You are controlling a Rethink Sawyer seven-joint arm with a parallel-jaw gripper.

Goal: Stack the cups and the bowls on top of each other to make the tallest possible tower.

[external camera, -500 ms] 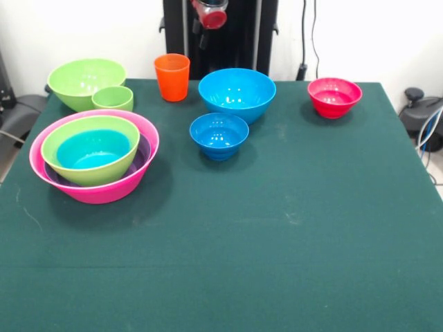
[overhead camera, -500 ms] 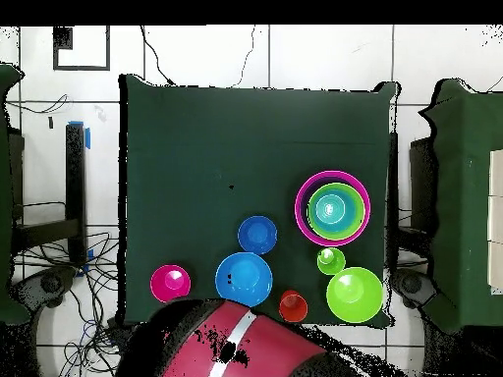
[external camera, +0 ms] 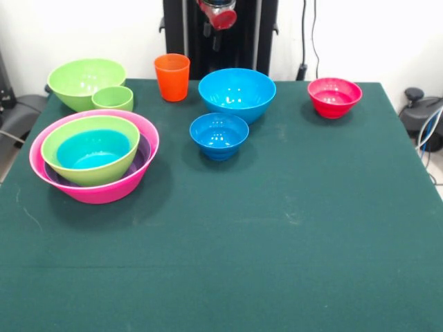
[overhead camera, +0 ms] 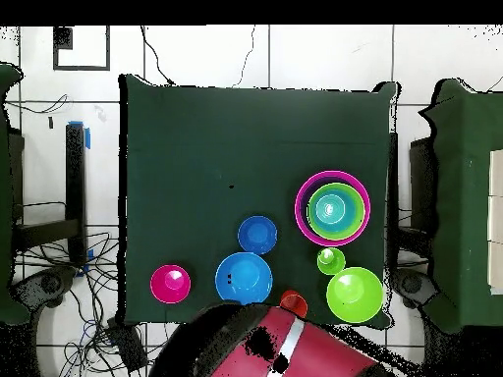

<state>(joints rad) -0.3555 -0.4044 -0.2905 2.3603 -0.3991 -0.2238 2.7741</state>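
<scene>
A nested stack stands at the left of the table: a wide pink bowl (external camera: 97,188) holds a purple bowl (external camera: 143,153), a lime green bowl (external camera: 83,142) and a blue bowl (external camera: 93,151). It also shows in the overhead view (overhead camera: 334,208). The orange cup (external camera: 172,76) stands upright at the far edge, alone, and shows in the overhead view (overhead camera: 293,302). A small light green cup (external camera: 113,98) touches a large lime green bowl (external camera: 84,79). A large blue bowl (external camera: 237,93), a small blue bowl (external camera: 219,134) and a red bowl (external camera: 334,97) stand apart. My gripper (external camera: 217,21) is drawn back above the far edge, holding nothing.
The red arm (overhead camera: 295,344) lies over the table's robot-side edge, beside the orange cup. The dark green cloth (external camera: 277,242) covers the table. Cables and a dark chair stand off the table's sides.
</scene>
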